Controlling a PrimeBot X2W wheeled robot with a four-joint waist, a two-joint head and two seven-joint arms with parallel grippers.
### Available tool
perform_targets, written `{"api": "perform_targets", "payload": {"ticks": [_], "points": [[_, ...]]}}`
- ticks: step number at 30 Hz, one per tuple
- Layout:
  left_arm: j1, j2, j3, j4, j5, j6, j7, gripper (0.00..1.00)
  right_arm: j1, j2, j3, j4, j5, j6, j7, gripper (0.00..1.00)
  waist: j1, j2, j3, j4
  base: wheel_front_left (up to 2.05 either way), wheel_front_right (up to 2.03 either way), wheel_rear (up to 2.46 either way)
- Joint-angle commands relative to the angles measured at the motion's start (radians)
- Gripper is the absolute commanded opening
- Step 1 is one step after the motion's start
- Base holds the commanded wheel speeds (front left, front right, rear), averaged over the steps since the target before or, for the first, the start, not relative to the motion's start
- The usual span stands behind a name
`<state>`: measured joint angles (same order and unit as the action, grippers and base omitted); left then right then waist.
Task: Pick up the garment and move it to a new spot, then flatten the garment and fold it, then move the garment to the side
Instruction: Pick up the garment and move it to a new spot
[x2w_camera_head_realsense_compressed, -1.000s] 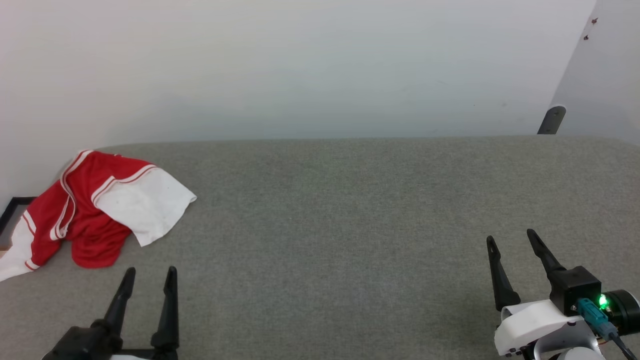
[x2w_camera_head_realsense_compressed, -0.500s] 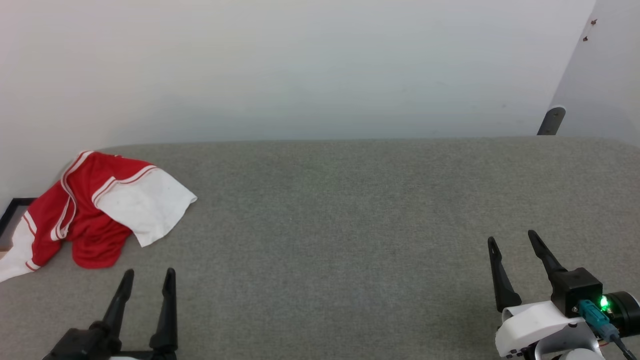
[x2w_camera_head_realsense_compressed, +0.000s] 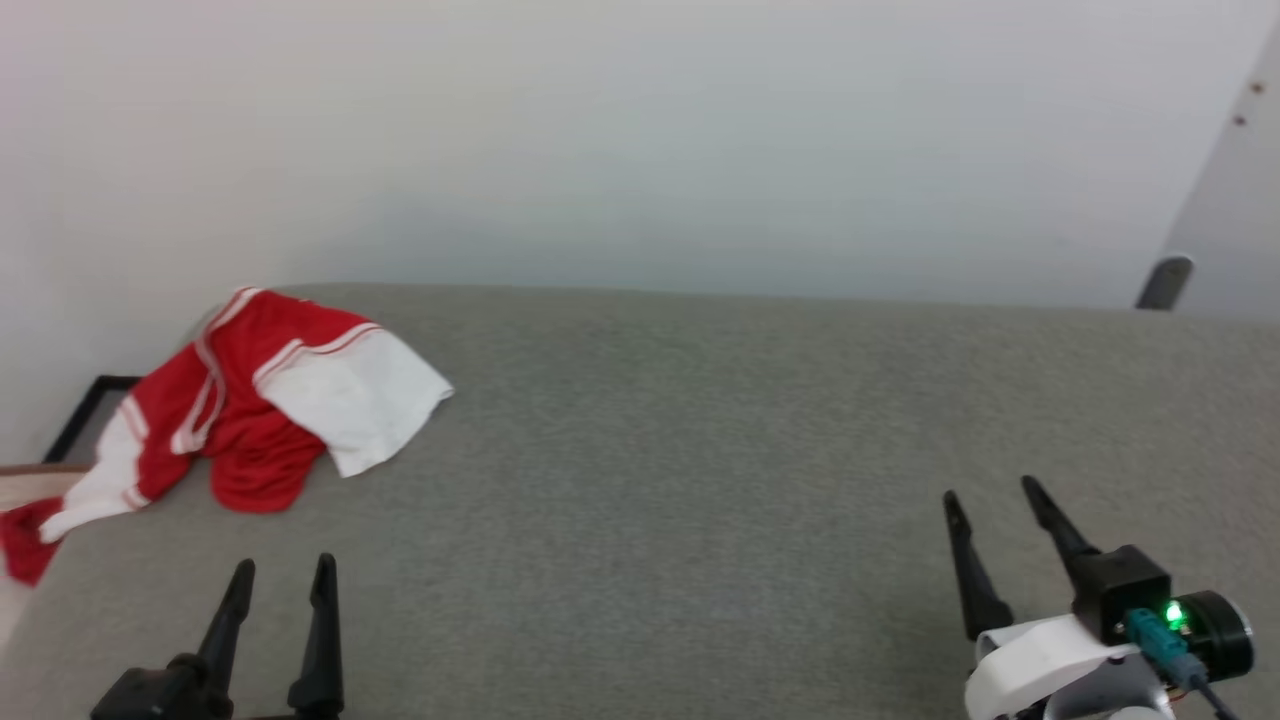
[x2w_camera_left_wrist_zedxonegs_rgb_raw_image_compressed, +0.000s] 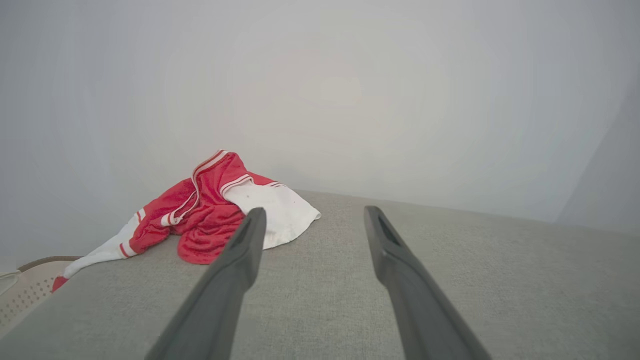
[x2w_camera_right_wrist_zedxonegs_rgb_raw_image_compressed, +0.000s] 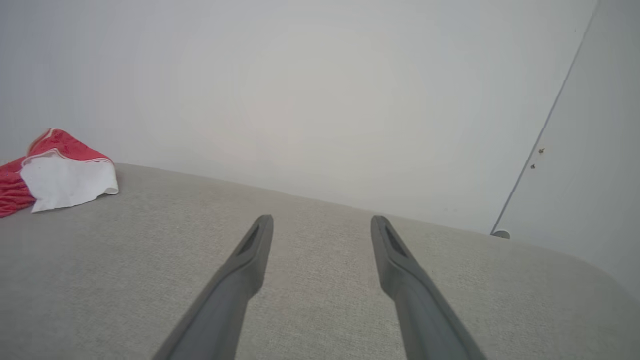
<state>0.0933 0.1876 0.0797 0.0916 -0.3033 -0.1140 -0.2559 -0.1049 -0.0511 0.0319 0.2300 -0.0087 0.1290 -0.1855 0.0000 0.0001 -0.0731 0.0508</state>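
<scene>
Head view puts the garment (x2w_camera_head_realsense_compressed: 250, 420) at the far left corner of the grey worktop (x2w_camera_head_realsense_compressed: 700, 480). It is bunched near the wall, with one white sleeve spread toward the middle and the other trailing off the left edge. We read its long axis as slantwise, from the wall down toward that left edge.

The left end effector (x2w_camera_head_realsense_compressed: 284, 563) is the nearer one. It sits just on the near side of the heap, its fingers set wide apart with nothing between them. The right end effector (x2w_camera_head_realsense_compressed: 988, 490) is well apart at the right side of the worktop, likewise spread wide and empty.

We judge the pickup belongs to the left arm: a reach forward onto the red bunched middle. In the left wrist view the heap lies ahead and left of the fingers, so we would expect a small leftward turn first.
</scene>
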Motion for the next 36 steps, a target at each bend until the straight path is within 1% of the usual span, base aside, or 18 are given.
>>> {"api": "perform_targets", "payload": {"ticks": [1,8,13,19,28,31,36], "points": [[0.011,0.004,0.002,0.001,0.002,0.008,0.004,1.00,0.016,0.001,0.012,0.007,0.010,0.003,-0.001,1.00,0.0000,-0.0001,-0.025,0.047,0.00,0.00,0.00],[0.021,0.018,0.013,-0.024,0.001,0.035,0.041,1.00,0.011,0.002,0.074,0.030,0.040,0.003,-0.005,1.00,0.0000,-0.0001,-0.061,0.140,0.00,0.00,0.00],[0.033,0.027,0.017,-0.043,-0.011,0.043,0.076,1.00,0.011,0.001,0.117,0.047,0.068,0.002,-0.010,1.00,0.0000,-0.0001,-0.083,0.199,0.00,0.00,0.00],[0.047,0.039,0.019,-0.072,-0.017,0.051,0.111,1.00,0.003,0.001,0.152,0.066,0.089,0.002,-0.018,1.00,0.0000,-0.0001,-0.098,0.251,0.00,0.00,0.00],[0.052,0.046,0.026,-0.102,-0.041,0.060,0.146,1.00,-0.005,0.001,0.154,0.084,0.098,0.002,-0.029,1.00,0.0000,-0.0001,-0.094,0.278,0.00,0.00,0.00],[0.038,0.047,0.030,-0.112,-0.052,0.064,0.161,1.00,-0.008,0.001,0.150,0.083,0.093,0.002,-0.029,1.00,0.0000,-0.0001,-0.084,0.278,0.00,0.00,0.00],[-0.006,0.061,0.031,-0.120,-0.080,0.053,0.199,1.00,-0.023,0.001,0.148,0.074,0.079,0.002,-0.023,1.00,0.0000,-0.0001,-0.053,0.268,0.00,0.00,0.00]]}}
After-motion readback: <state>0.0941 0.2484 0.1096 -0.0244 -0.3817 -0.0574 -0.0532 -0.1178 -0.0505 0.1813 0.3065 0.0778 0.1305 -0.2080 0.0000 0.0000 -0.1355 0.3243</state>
